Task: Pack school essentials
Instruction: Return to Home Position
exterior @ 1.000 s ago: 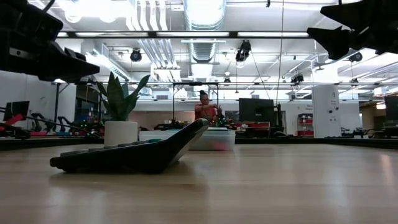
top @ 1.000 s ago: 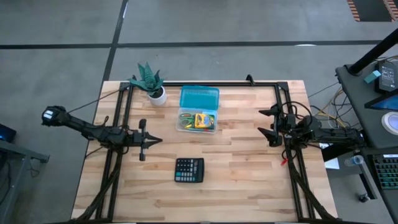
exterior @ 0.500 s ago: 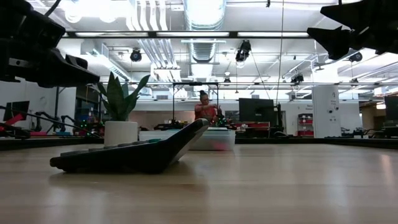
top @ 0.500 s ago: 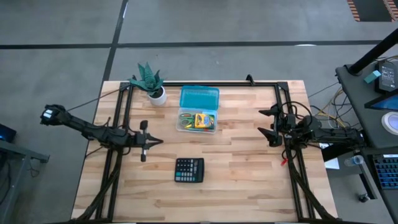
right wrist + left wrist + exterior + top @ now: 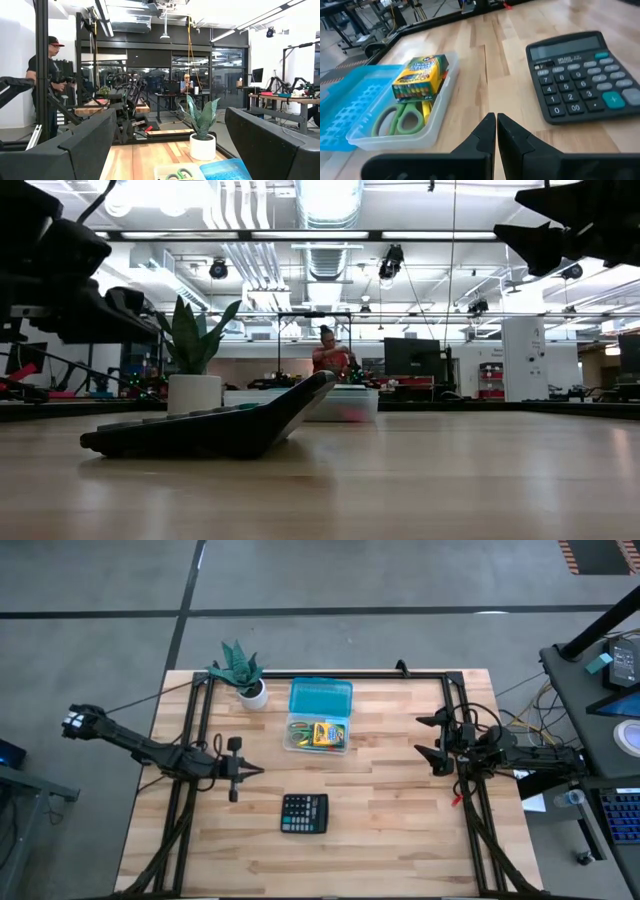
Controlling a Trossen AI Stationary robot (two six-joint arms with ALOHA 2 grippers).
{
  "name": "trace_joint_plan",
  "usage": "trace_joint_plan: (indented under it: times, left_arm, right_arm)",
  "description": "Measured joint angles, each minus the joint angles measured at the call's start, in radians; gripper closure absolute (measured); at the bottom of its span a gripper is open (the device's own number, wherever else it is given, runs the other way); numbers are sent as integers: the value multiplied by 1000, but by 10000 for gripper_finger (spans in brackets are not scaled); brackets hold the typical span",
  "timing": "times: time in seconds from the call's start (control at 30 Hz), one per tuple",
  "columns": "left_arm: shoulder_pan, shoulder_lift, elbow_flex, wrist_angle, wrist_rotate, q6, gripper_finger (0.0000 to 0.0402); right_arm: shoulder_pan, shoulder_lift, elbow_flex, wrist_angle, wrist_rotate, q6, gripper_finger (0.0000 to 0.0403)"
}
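Observation:
A clear pencil case tray with its blue lid folded open lies on the table's far middle. In the left wrist view it holds a yellow crayon box and green-handled scissors. The other stationery does not show plainly. My left gripper is shut and hovers over the table on the left, between the tray and a black calculator. My right gripper is open and raised at the table's right side, pointing toward the case.
The calculator lies near the table's near middle. A green plant in a white pot stands at the far left corner, beside the lid. Black frame rails run along both sides and the far edge. People show in the room behind.
My left arm has lowered a little, bringing the shut gripper slightly closer to the table. The right arm and all objects have stayed where they were.

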Motion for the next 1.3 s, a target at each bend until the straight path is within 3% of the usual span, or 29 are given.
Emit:
trace_joint_plan:
  times: [1.3]
  left_arm:
    - [0, 358, -1, -1, 0, 0, 402]
  right_arm:
    - [0, 0, 0, 0, 0, 0, 39]
